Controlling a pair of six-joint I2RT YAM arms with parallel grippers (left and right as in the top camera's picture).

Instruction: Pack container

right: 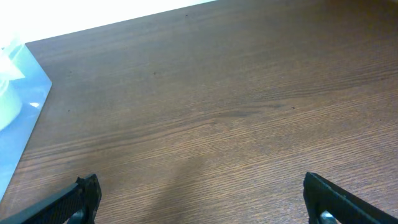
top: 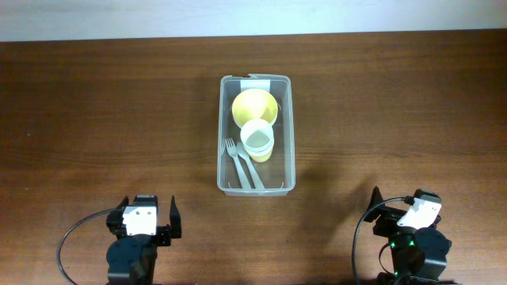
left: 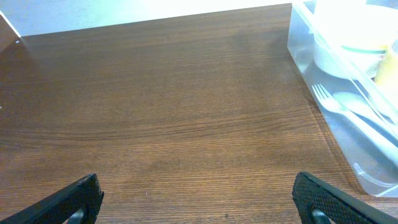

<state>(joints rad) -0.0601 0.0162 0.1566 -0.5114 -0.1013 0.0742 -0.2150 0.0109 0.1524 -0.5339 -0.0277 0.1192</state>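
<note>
The clear plastic container (top: 224, 134) stands at the table's middle, its white label at the far short end. Inside it lie a yellow bowl (top: 252, 105), a white cup (top: 257, 139) in a yellow cup, and two pale forks (top: 240, 165). My left gripper (top: 147, 215) is open and empty near the front left edge. My right gripper (top: 396, 207) is open and empty near the front right edge. The left wrist view shows the container (left: 311, 74) at the right, with a fork (left: 329, 102) and the white cup (left: 345, 53). The right wrist view shows the container's corner (right: 25, 99) at the left.
The brown wooden table (top: 95, 119) spreads around the container. A pale wall strip (top: 253, 16) runs along the far edge. Black cables curl beside each arm base.
</note>
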